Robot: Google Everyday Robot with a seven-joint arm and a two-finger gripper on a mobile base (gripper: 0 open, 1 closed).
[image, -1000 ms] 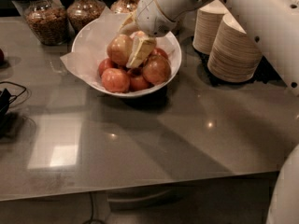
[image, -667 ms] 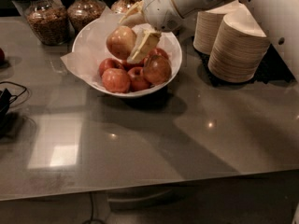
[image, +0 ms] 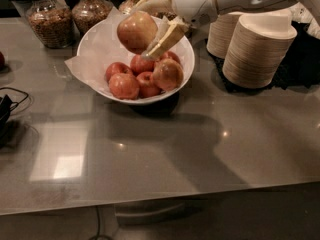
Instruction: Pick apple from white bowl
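Nearest to us lies the grey table (image: 150, 159), its glossy top catching a pale patch of light. At its left edge we see a dark cable (image: 11, 103).

Farther back stands the white bowl (image: 95, 46), with a crinkled paper liner (image: 75, 66) sticking out over its left rim. In it we count six reddish apples (image: 124, 85) heaped together.

Above that heap hangs the apple (image: 135, 30), large and pale gold with a pink blush. It is up over the bowl, well above the rim. The gripper (image: 144, 31) reaches in from the upper right and pinches this apple. One cream finger (image: 167, 38) presses its right side and the other (image: 150, 3) lies behind its top.

To the right, two stacks of disposable bowls (image: 257, 51) stand on a dark mat (image: 300, 59). At the back we see glass jars (image: 45, 19) of brown contents, just behind the white bowl.
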